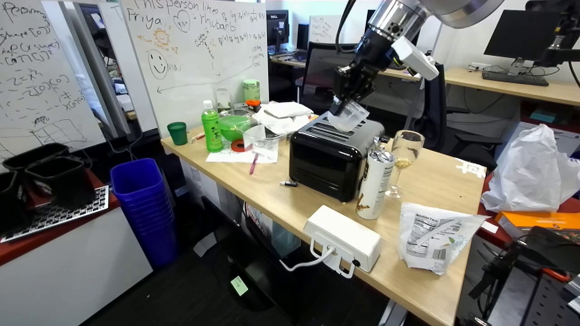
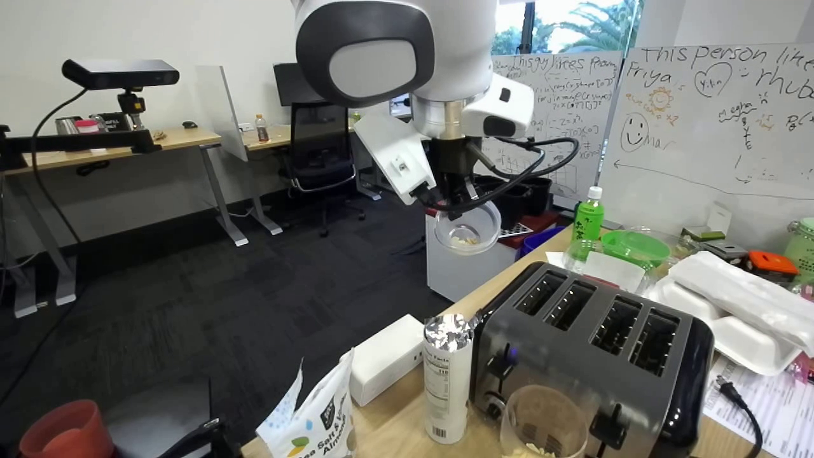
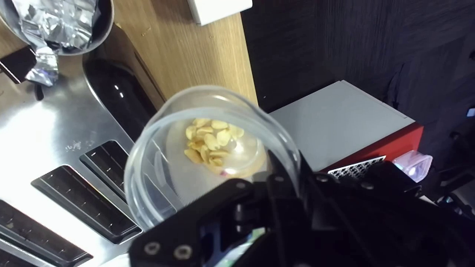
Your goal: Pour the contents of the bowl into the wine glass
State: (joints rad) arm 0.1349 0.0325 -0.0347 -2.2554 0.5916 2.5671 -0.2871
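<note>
Between gripping fingers (image 3: 276,171), the bowl (image 3: 182,174), and low in an exterior view, wine glass (image 2: 540,413), stem out of frame.

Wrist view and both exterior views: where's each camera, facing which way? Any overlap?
Wrist view: mounted behind the gripper, which covers much of the bottom, looking down into the bowl, toaster at left.
Exterior view: on the white box side of the desk, looking across it toward the whiteboards; arm and gripper at upper right.
Exterior view: on the wine glass side, looking over the toaster toward the floor and whiteboards; arm at top centre.
Both exterior views share bowl, toaster, wine glass.
</note>
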